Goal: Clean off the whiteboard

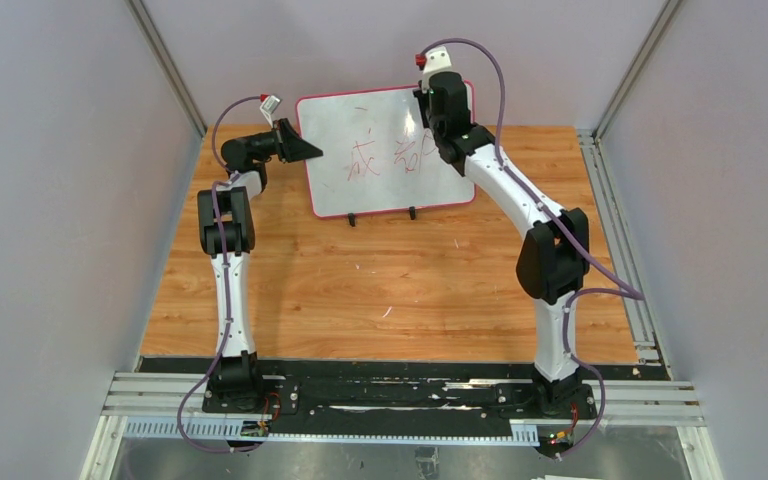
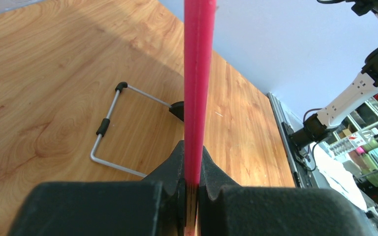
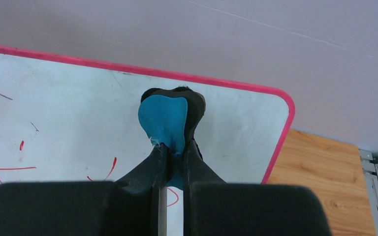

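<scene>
Clamps left gripper [image 2: 192, 164] on whiteboard [image 1: 360, 120] edge, steadying it; pinches eraser [image 3: 165, 120] in right gripper [image 3: 173, 152] at top corner, ready to wipe.

text: "成都" | red handwriting [image 1: 365, 163] | on: whiteboard [image 1: 360, 115] | elsewhere: nothing legible

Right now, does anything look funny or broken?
Nothing's broken. The whiteboard sits slightly crooked, left edge pinched in the jaws of the left gripper; the right gripper holds the eraser near its top.

Left fingers [image 2: 170, 169] and right fingers [image 3: 145, 172] are clamped tight, both reaching far forward.
</scene>
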`<action>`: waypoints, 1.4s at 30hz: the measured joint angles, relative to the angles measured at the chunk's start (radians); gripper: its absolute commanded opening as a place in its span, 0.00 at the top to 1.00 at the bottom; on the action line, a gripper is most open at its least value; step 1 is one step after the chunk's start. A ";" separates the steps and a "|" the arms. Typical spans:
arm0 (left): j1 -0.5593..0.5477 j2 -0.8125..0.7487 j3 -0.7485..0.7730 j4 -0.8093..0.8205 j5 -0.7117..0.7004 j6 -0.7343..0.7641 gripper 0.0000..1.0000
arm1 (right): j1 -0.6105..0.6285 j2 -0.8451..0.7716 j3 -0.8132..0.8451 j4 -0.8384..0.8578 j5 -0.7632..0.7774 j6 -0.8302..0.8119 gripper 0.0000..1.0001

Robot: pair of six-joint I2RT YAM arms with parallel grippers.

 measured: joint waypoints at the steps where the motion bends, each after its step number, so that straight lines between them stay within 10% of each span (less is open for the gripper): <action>1: 0.000 0.000 0.000 0.000 0.000 0.000 1.00 | 0.000 0.011 0.020 -0.004 -0.002 -0.004 0.99; 42: 0.000 0.002 0.008 -0.001 0.002 -0.007 1.00 | 0.099 0.166 0.047 -0.108 -0.176 0.118 0.99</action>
